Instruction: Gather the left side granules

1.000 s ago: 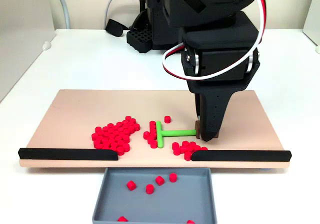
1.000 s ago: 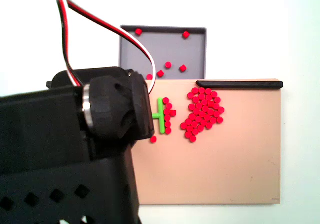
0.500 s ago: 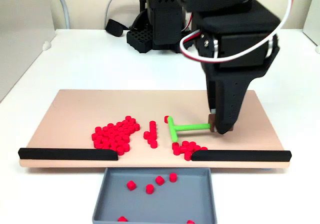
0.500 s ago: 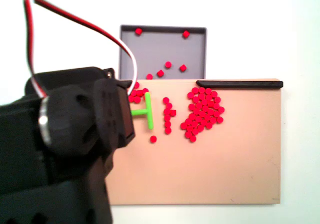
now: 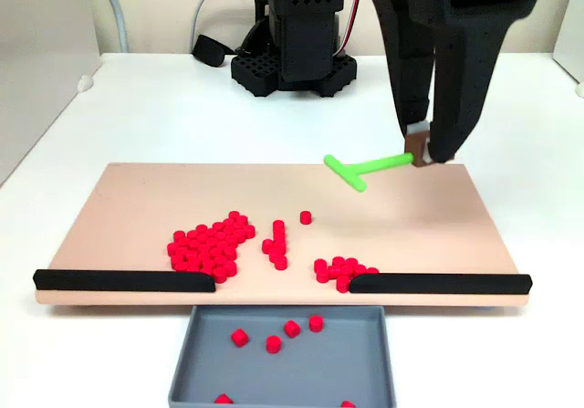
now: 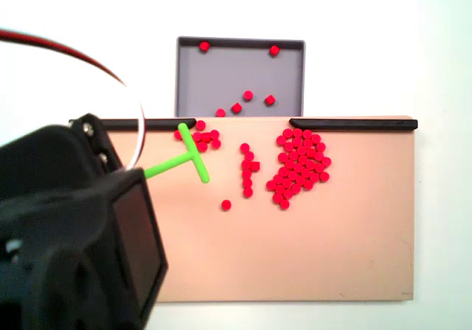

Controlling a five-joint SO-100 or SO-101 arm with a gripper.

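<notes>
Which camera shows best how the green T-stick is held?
A fixed view from the front: the T-stick hangs above the board, its end pinched in the jaws of the gripper. In the fixed view from above, the arm hides that end.

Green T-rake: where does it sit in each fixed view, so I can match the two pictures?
In a fixed view, the rake hangs upper centre-right, held by the gripper, above the board's far edge.
In a fixed view, the rake shows left of centre, its crossbar by the small pellet cluster.
Shared landmark: the grey tray, at the gap between the black rails.
</notes>
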